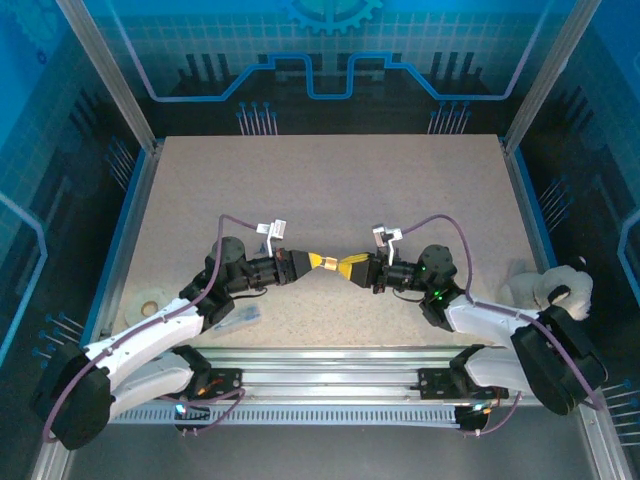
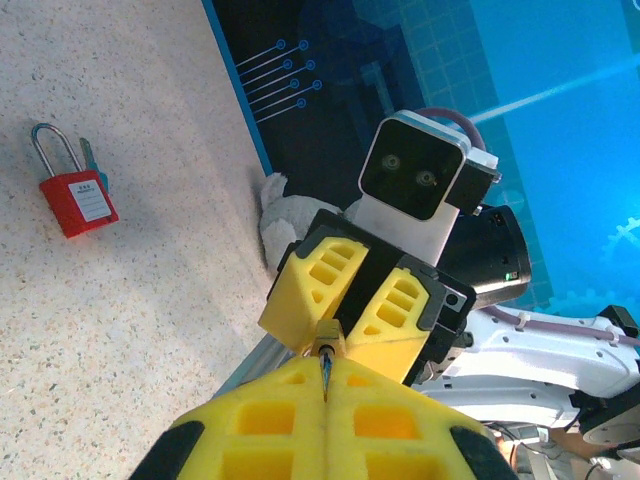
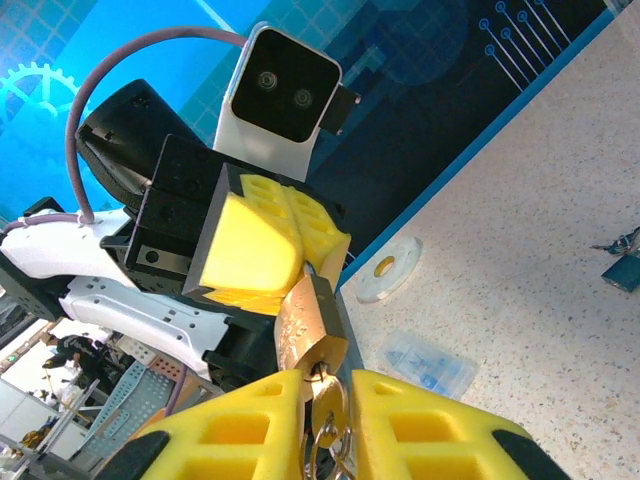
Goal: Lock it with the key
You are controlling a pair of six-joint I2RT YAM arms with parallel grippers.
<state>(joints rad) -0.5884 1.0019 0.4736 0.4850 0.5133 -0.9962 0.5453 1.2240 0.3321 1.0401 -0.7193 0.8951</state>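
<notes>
My two grippers were nose to nose over the middle of the table [image 1: 330, 190]. My left gripper [image 1: 322, 262], at nine o'clock of that spot, was clenched on the brass padlock [image 3: 305, 322]. My right gripper [image 1: 348, 268], at three o'clock, was closing on the key [image 3: 327, 393], which sat in the padlock's base. A red padlock [image 2: 75, 200] lay on the table at ten o'clock in the left wrist view.
</notes>
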